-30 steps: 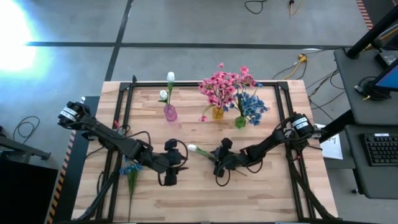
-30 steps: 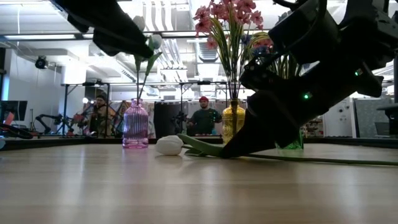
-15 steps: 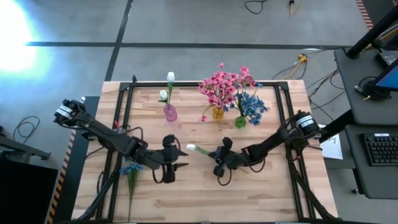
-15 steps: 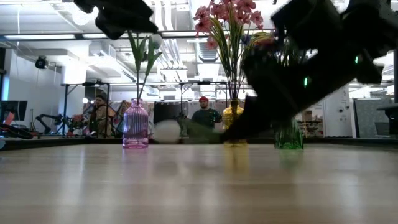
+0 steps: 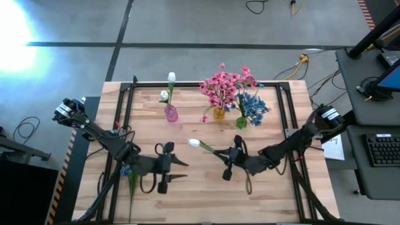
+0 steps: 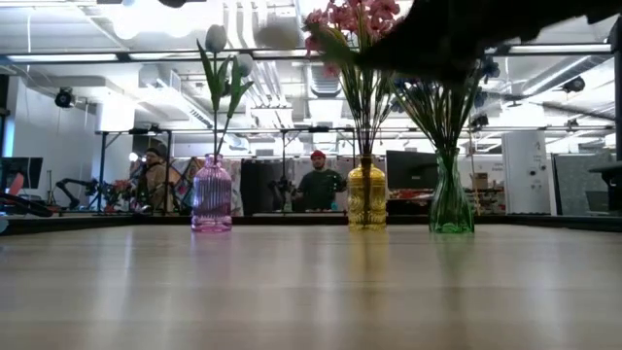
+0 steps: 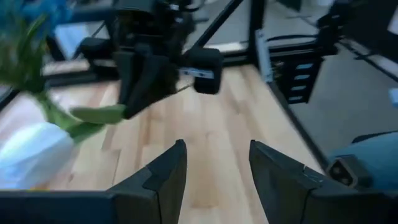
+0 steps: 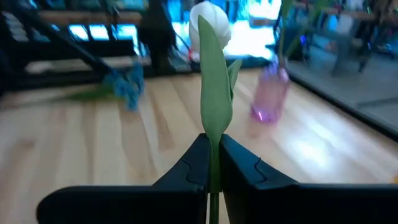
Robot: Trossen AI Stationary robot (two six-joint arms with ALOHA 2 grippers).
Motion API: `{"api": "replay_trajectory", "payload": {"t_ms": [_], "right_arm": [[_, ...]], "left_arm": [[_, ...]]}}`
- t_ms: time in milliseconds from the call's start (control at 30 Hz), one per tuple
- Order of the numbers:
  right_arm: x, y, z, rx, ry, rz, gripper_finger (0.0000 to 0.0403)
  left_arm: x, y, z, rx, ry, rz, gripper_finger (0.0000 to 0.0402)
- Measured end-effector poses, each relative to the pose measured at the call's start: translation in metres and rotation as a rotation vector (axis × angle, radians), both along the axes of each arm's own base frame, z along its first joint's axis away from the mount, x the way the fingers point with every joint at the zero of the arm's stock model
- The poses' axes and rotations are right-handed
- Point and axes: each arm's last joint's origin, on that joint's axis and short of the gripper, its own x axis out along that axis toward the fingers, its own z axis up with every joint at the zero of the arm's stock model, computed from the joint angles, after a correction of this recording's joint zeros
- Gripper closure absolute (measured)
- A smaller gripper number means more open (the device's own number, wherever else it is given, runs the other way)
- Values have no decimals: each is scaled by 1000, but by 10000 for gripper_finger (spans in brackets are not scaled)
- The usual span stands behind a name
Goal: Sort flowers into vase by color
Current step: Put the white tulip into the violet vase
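Item: white flower (image 5: 195,143), single bud on a thin green stem, lifted clear of the table (image 5: 206,194). Location: centre of the high view, bud pointing toward upper left, stem running back into my right gripper (image 5: 227,170).

Right jaws: closed tight on the stem of the white flower just below the leaf; in the right wrist view the leaf and bud (image 8: 210,18) stand straight out past the closed jaws.

Left gripper (image 5: 172,170): lower left of centre in the high view, jaws about half open, holding nothing, touching nothing. The white bud shows near it in the left wrist view.

Destinations, upper middle of the high view: pink vase (image 5: 170,113) with two white buds; yellow vase (image 5: 219,113) with pink blossoms; green vase (image 5: 241,122) with blue blossoms. One blue flower (image 5: 130,172) lies unsorted at lower left, by my left arm.

Risks, as judged:
- Thin stem may twist or slip in my grip, letting the bud droop.
- Narrow neck of the pink vase; stem tip could miss or tip the vase.
- The buds already in it could be knocked.
- My left arm is close to the carry path.
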Motion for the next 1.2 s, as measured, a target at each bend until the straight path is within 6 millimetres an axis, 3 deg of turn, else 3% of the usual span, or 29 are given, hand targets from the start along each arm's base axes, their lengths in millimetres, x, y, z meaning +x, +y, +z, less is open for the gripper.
{"api": "replay_trajectory", "payload": {"t_ms": [267, 467, 700, 967, 1200], "right_arm": [[-2, 17, 37, -79, -338, 143, 385], [1, 20, 45, -170, -593, 251, 385], [16, 23, 44, -234, -639, 256, 385], [18, 24, 46, -257, -632, 253, 385], [18, 24, 47, -258, -633, 253, 385]], "left_arm": [[0, -6, 5, 13, -171, -48, 242], [12, -4, -3, -18, -359, -12, 242], [44, -1, -14, -33, -449, 56, 241], [79, -1, -25, -75, -470, 102, 240], [95, 10, -32, -131, -485, 128, 214]]}}
